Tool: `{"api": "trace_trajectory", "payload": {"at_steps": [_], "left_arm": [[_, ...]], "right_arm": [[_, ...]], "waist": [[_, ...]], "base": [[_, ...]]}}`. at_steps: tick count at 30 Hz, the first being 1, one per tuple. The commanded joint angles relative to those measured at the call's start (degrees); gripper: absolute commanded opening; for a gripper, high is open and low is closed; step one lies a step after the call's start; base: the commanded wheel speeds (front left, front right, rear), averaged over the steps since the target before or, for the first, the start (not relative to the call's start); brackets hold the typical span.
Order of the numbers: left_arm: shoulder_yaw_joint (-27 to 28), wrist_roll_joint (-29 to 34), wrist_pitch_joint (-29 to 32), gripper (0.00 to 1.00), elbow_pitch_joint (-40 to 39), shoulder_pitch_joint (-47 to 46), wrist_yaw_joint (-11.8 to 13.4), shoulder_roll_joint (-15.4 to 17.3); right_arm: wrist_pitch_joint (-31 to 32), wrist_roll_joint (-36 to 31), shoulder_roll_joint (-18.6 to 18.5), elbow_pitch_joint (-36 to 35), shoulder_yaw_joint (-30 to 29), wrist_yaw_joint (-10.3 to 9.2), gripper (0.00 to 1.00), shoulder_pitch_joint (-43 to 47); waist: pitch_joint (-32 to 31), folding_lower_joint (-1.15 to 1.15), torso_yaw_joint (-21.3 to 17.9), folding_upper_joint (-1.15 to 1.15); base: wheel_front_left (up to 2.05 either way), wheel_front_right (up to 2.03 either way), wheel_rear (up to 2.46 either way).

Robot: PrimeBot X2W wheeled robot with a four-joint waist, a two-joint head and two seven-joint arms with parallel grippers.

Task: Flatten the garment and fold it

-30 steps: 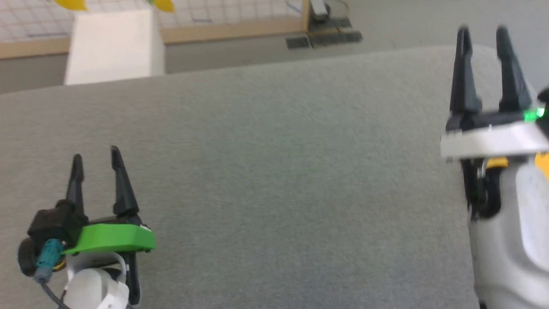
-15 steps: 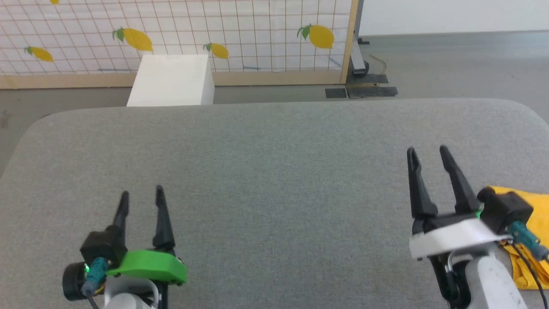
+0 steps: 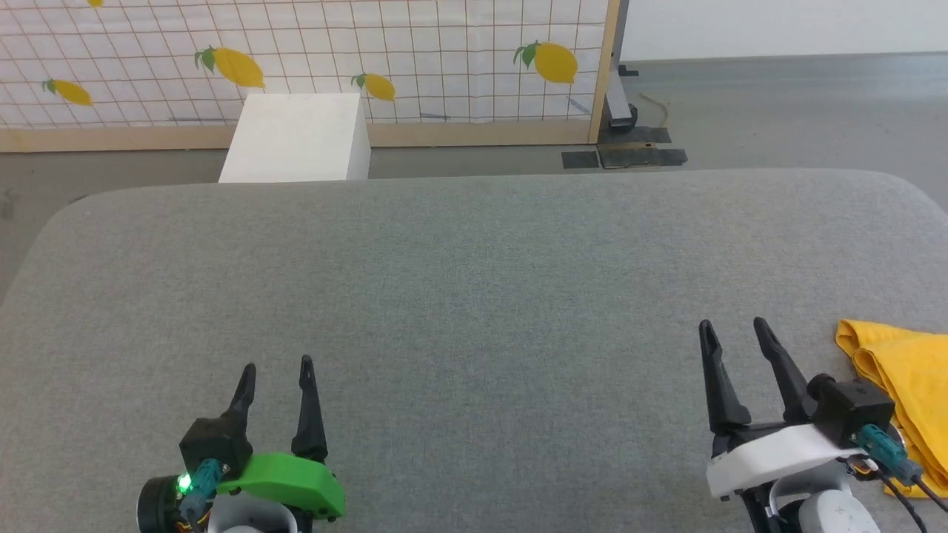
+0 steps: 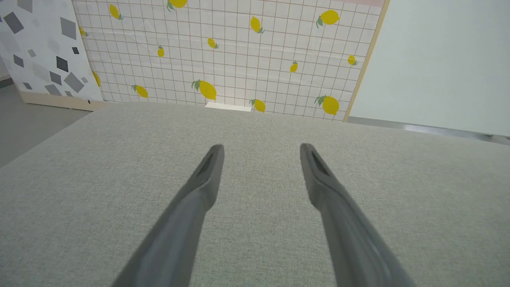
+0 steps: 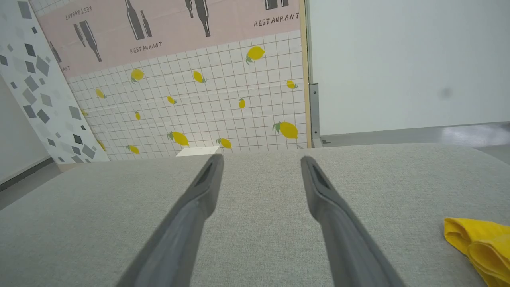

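Note:
The garment (image 3: 903, 385) is a mustard-yellow bundle of folded cloth lying at the right edge of the grey padded table (image 3: 474, 296); its print is hidden. In the right wrist view the garment (image 5: 480, 249) sits at the lower right, beside the fingers and apart from them. My right gripper (image 3: 733, 326) hovers open just left of the cloth, with nothing between its fingers. My left gripper (image 3: 275, 365) stands open and empty at the lower left, far from the garment. Both wrist views show spread fingers (image 4: 207, 175) over bare grey fabric.
A white box (image 3: 296, 141) stands on the floor just beyond the table's far edge. Behind it runs a lemon-patterned grid panel (image 3: 370, 59) with a wooden frame and a metal foot (image 3: 622, 141). The table's corners are rounded.
The head camera tilted and shifted, so the whole picture changed. Over the last half second both grippers drew back toward the near edge, and more of the yellow garment came into sight.

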Motion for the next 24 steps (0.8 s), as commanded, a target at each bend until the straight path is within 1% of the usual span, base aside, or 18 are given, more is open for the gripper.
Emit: {"api": "trace_trajectory", "payload": {"at_steps": [1, 3, 4, 24], "left_arm": [[0.1, 0.7, -0.3, 1.0, 0.1, 0.0, 0.1, -0.1], [0.1, 0.8, -0.3, 1.0, 0.0, -0.1, 0.0, -0.1], [0.0, 0.1, 0.0, 0.0, 0.0, 0.0, 0.0, 0.0], [0.2, 1.3, 1.9, 0.0, -1.4, 0.2, -0.3, 0.0]], "right_arm": [[-0.3, 0.2, 0.0, 0.0, 0.3, -0.08, 1.0, 0.3], [-0.3, 0.6, 0.0, 0.1, 0.7, -0.08, 1.0, 0.3], [0.0, 0.5, 0.0, 0.0, 0.6, 0.0, 0.0, 0.0], [1.9, -1.0, 0.0, -1.6, 0.4, 0.0, 0.0, 0.4]], "waist": [[0.2, 0.0, -0.1, 0.0], [0.4, 0.0, -0.1, 0.0], [0.3, 0.0, -0.1, 0.0], [0.3, 0.0, 0.2, 0.0]], "base": [[0.0, 0.0, 0.0], [0.0, 0.0, 0.0], [0.0, 0.0, 0.0], [0.0, 0.0, 0.0]]}}
